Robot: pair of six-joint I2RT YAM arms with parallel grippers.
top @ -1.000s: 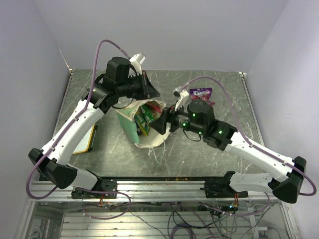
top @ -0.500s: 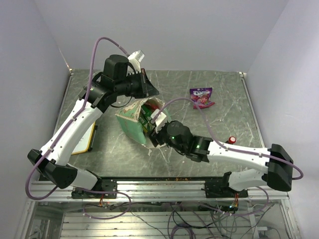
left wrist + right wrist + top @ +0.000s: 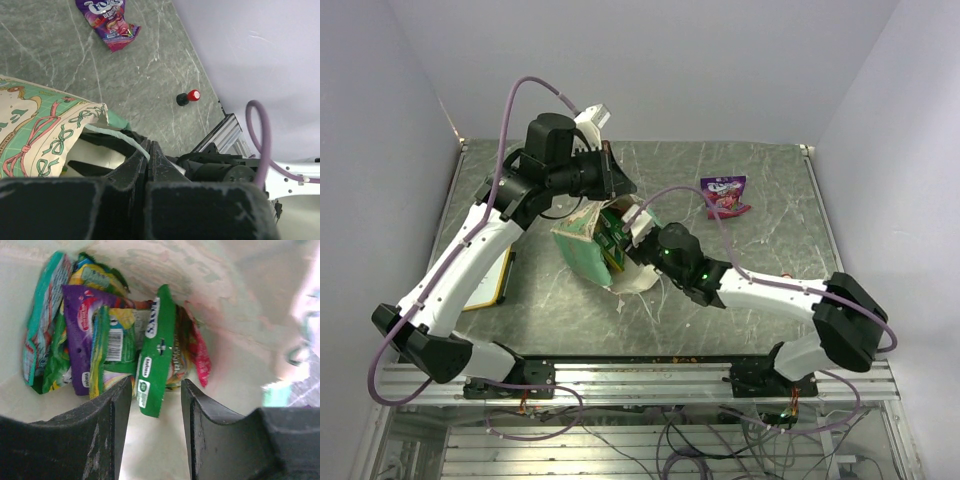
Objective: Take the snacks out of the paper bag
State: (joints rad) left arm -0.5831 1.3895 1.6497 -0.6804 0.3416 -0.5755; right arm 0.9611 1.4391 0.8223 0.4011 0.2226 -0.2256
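The mint-green paper bag [image 3: 582, 250] lies on its side with its mouth facing right. My left gripper [image 3: 616, 184] is shut on the bag's upper rim; in the left wrist view [image 3: 148, 149] a mint-green strip of paper sits between the closed jaws, beside the bag's printed front [image 3: 40, 125]. My right gripper [image 3: 636, 238] is open inside the bag's mouth. In the right wrist view [image 3: 156, 392] its fingers flank the tip of a green packet [image 3: 156, 352], without touching it. Several more packets [image 3: 80, 340] are stacked behind it. One pink-purple packet [image 3: 724, 192] lies on the table, also in the left wrist view [image 3: 107, 22].
A red-topped black button [image 3: 188, 97] stands on the table to the right of the bag. A wood-framed whiteboard [image 3: 501, 284] lies at the left under the left arm. White string handles [image 3: 642, 300] trail in front of the bag. The metal rail [image 3: 650, 370] runs along the near edge.
My right arm has swung left and lowered, pushing its open gripper into the bag's mouth. My left gripper has kept hold of the bag's rim.
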